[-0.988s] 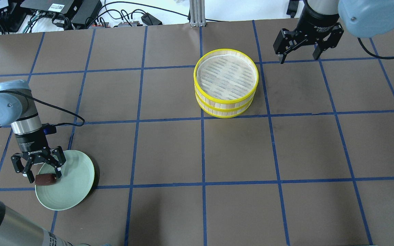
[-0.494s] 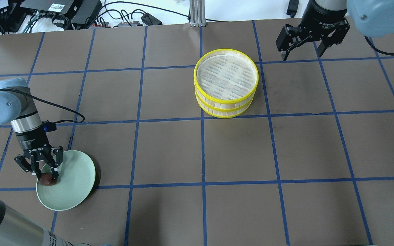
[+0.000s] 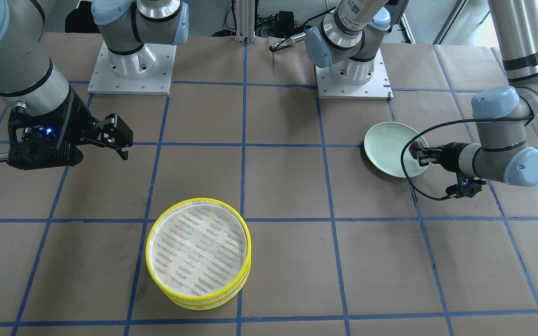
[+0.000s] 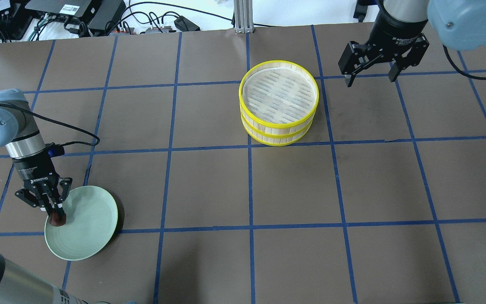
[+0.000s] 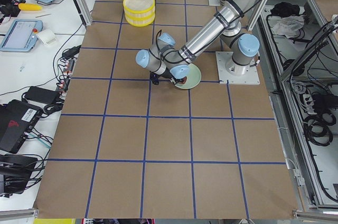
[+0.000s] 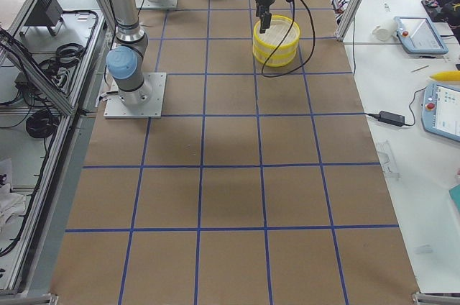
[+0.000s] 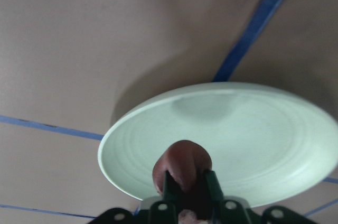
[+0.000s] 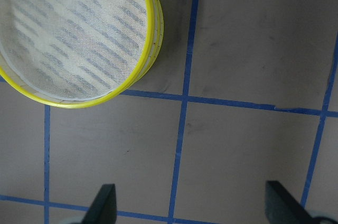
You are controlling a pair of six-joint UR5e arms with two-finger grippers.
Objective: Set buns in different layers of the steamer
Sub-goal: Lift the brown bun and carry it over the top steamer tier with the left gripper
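Note:
My left gripper [image 4: 55,212] is shut on the dark reddish-brown bun [image 4: 58,219] at the left edge of the pale green plate [image 4: 87,223]. The left wrist view shows the bun [image 7: 181,165] pinched between the fingers over the plate [image 7: 253,139]. It also shows in the front view [image 3: 413,145]. Two yellow-rimmed steamer trays [image 4: 278,128] stand stacked at the middle far side, and the top tray's mesh is bare. My right gripper [image 4: 370,79] is open and empty, above the table right of the stack. The cream-white bun is out of view.
The steamer stack [image 3: 156,275] stands apart from both arms. The right wrist view shows its rim [image 8: 155,28] at upper left, over brown paper with blue tape lines. Cables and electronics [image 4: 74,12] lie beyond the table's far edge.
My left gripper was open around the bun and has shut on it, shifting slightly left. The bun no longer lies sideways. My right gripper has moved a little toward the near side.

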